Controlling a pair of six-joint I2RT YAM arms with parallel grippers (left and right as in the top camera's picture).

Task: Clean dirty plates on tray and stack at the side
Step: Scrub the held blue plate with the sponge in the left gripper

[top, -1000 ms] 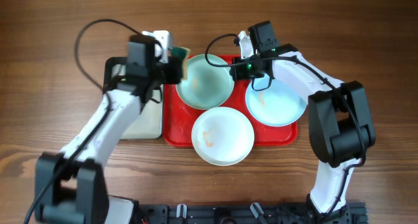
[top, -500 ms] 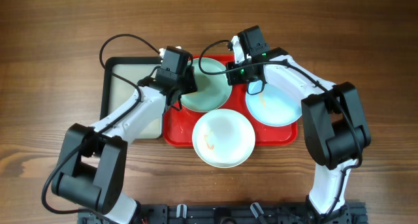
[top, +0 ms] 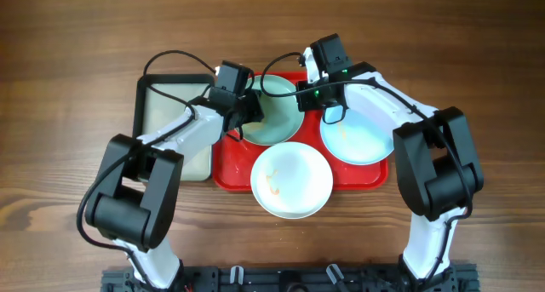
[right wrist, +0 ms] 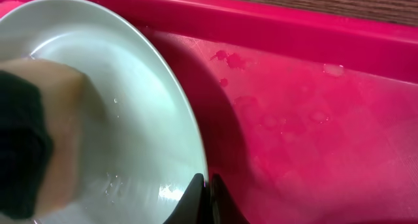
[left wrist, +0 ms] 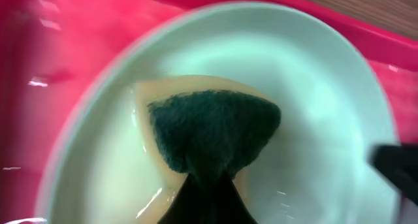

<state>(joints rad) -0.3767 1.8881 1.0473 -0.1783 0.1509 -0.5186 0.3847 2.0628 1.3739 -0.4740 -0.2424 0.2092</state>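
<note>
Three plates sit on the red tray [top: 228, 168] at the centre of the overhead view. The upper plate [top: 277, 126], pale blue-green, lies at the tray's top middle. A pale blue plate [top: 366, 139] is just to its right. A white plate [top: 291, 179] with an orange-brown smudge lies below, its lower edge reaching past the tray's lower rim.

The left hand [left wrist: 208, 191] is clenched on a sponge [left wrist: 212, 129], green scouring face up, and presses it into the bowl of the upper plate. The right hand [right wrist: 204, 198] grasps that plate's right rim in a thin pinch, and water beads show on the tray floor beside it.

The likely trouble is slippage. The rim looks wet and the pinch is narrow, so a hard scrub could pull the plate free or tip it. It could then knock the pale blue plate or the overhanging white one, which might slide onto the table [top: 477, 54].

A black-rimmed tray [top: 140, 113] lies to the left, touching or nearly touching the red one, and the left arm crosses it.
</note>
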